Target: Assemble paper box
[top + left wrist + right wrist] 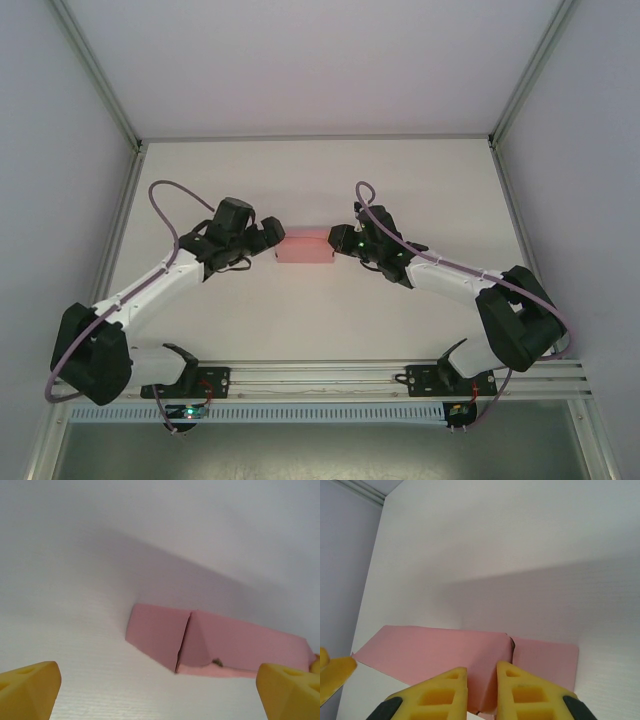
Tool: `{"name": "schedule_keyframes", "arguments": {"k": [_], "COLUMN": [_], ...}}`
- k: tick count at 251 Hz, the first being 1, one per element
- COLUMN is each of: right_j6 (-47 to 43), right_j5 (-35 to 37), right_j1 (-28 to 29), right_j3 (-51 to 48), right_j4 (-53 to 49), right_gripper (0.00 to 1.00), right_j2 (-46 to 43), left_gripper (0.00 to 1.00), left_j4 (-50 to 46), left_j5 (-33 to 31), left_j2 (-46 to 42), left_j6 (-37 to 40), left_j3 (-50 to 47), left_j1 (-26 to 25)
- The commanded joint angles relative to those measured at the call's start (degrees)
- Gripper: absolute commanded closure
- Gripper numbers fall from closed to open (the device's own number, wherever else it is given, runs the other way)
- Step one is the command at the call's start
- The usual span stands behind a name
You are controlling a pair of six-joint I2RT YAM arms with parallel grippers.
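Showed white links (150, 290), black joints (95, 350), looping mauve cables (153, 203), yellow hollow-celled fingers (520, 680) along the lower frame edge, and a small green light (361, 243) near centre.

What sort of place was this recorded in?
Probably a lab robot test cell: a white table walled by plain white panels, an aluminium rail carrying the left arm and right arm.

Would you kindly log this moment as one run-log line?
paper box: held above table | left gripper: open, facing box | right gripper: pinching box end
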Motion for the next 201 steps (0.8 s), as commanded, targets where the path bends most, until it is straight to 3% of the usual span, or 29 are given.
{"name": "schedule_keyframes", "arguments": {"k": [1,35,102,162,201], "right_j6": [-1.3,-0.9,-1.0,-2.2,-2.5], "right_j5": [3.4,2.9,2.0,-1.0,-1.7], "right_j1": [0.4,0.3,0.0,-0.6,-2.0], "right_j3": [-5.9,-6.3,-6.7,-6.8,-7.5], "right_j4": [-26.0,-25.4,-24.2,-22.4,-21.8], "right_gripper": [0.87,0.87,0.88,0.89,0.91], "right_j2": [6.8,7.2,7.5,10.4,11.2], "left_gripper": [0.0,0.01,0.17,0.37,0.42], "left_j4": [10.5,13.0,14.9,20.4,21.0], "left_j5": [5.7,8.8,8.0,7.9,7.2], "left_j2": [2.1,3.6,3.5,5.8,5.5], "left_j6": [-2.8,-2.2,-0.5,-0.6,-0.1], "left_j3": [-2.1,-3.2,-8.3,-14.0,-16.0], "left_j1": [2.2,2.6,2.9,4.4,5.4]}}
